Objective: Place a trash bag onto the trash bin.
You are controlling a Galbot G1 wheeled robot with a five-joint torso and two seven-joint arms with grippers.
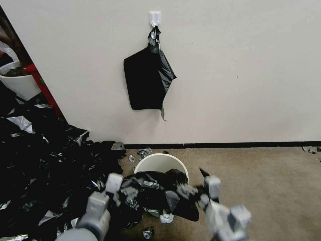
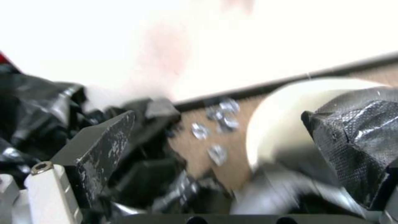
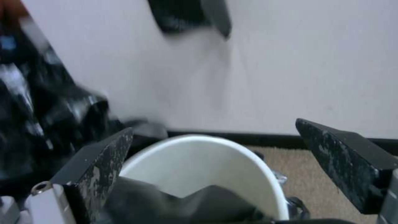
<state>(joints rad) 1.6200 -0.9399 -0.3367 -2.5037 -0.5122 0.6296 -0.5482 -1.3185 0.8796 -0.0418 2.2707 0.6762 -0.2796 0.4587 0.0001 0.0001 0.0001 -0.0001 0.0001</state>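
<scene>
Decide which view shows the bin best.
The head view: the bin stands by the wall, its near side draped by the bag. The right wrist view shows its inner wall, the left wrist view one side.

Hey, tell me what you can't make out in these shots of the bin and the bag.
- Trash bin: front wall and base, head view, hidden by the trash bag.
- Left claw: whether it grips the bag, head view, blurred.
- Bin's near rim, right wrist view, cut off by the edge; right claw open above it.
</scene>
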